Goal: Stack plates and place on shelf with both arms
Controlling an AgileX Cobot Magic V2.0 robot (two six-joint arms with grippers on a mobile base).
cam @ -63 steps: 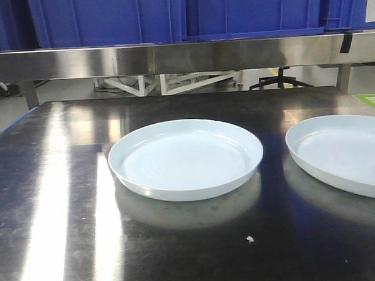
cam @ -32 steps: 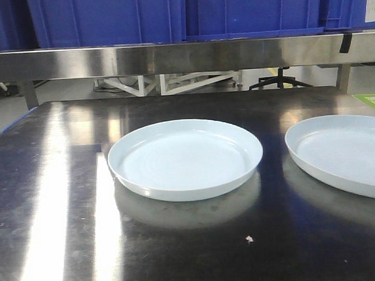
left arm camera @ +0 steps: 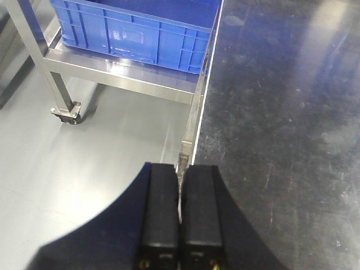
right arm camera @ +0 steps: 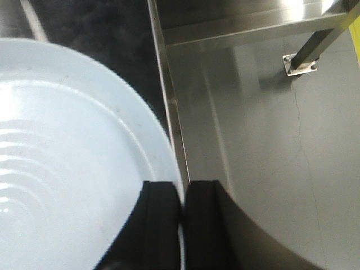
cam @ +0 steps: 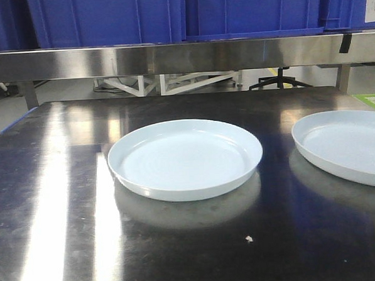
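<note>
Claws first. Right claw (right arm camera: 181, 190) is pinched tight on the outer rim of right plate (right arm camera: 67, 146). The rim runs down between its two pads. The grip sits at the right-hand edge of surface (right arm camera: 90, 22), with floor (right arm camera: 264, 157) showing beyond. Left claw (left arm camera: 180, 169) is fully closed, pads together, with nothing in it. It hangs over the surface's left edge, away from both plates.

From the front, centre plate (cam: 185, 158) lies flat mid-surface. Right plate sits beside it, apart and not overlapping, partly cut off by the frame. It has not yet cleared the surface. Shelf (cam: 170, 57) runs behind and above, with crates (cam: 105, 19) on top.

We read this as the opening of the stacking step: one plate gripped, no stack yet, nothing on the shelf. The next move, in our judgement, is to carry right plate across and set it down centred on centre plate, rims nested.

A single pinch on a glossy rim invites droop and slip, so we would go low and slow. Left claw would have to open before it can take a rim for the two-arm lift to the shelf.
</note>
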